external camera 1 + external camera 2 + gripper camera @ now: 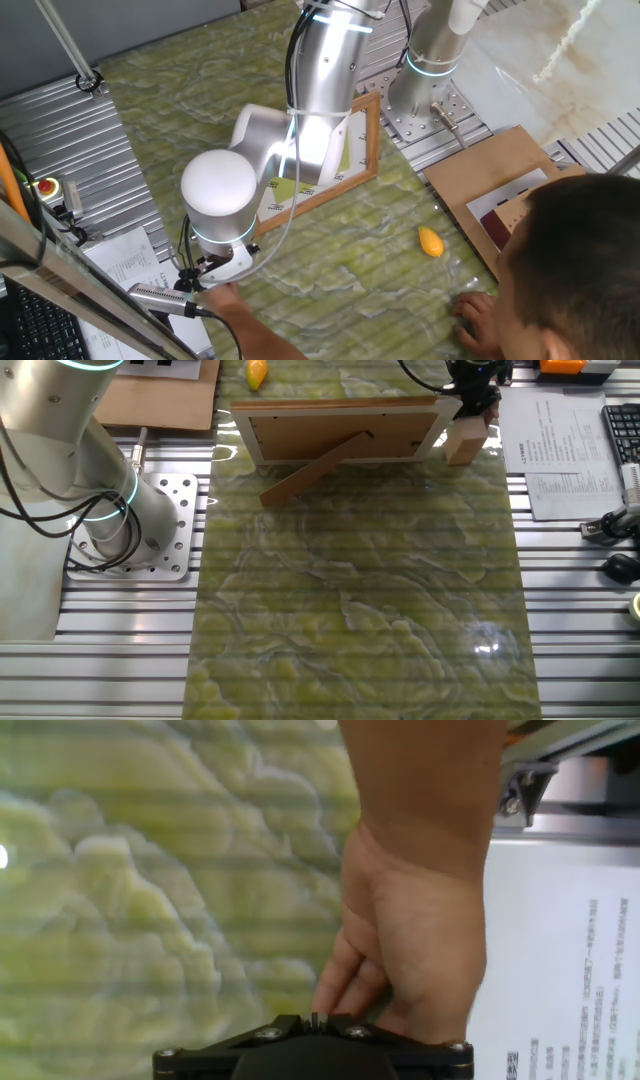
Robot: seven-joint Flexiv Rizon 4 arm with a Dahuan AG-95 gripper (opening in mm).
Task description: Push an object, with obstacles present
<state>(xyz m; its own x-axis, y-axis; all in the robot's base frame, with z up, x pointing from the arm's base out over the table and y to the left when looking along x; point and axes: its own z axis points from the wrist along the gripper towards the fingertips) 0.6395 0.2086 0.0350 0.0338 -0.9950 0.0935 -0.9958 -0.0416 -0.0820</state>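
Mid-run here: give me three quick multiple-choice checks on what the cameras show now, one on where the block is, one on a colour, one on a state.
1. Where is the wooden block?
A. beside a corner of the picture frame
B. next to the teardrop piece
C. on the cardboard sheet

2. What colour is the teardrop piece?
A. blue
B. orange-yellow
C. white

3. What fills the hand view in front of the gripper?
A. the picture frame
B. a person's hand
C. the teardrop piece

Answers:
1. A: the other fixed view shows the block at the frame's corner.
2. B: it lies orange-yellow on the green mat.
3. B: a hand and wrist sit right at the fingertips.
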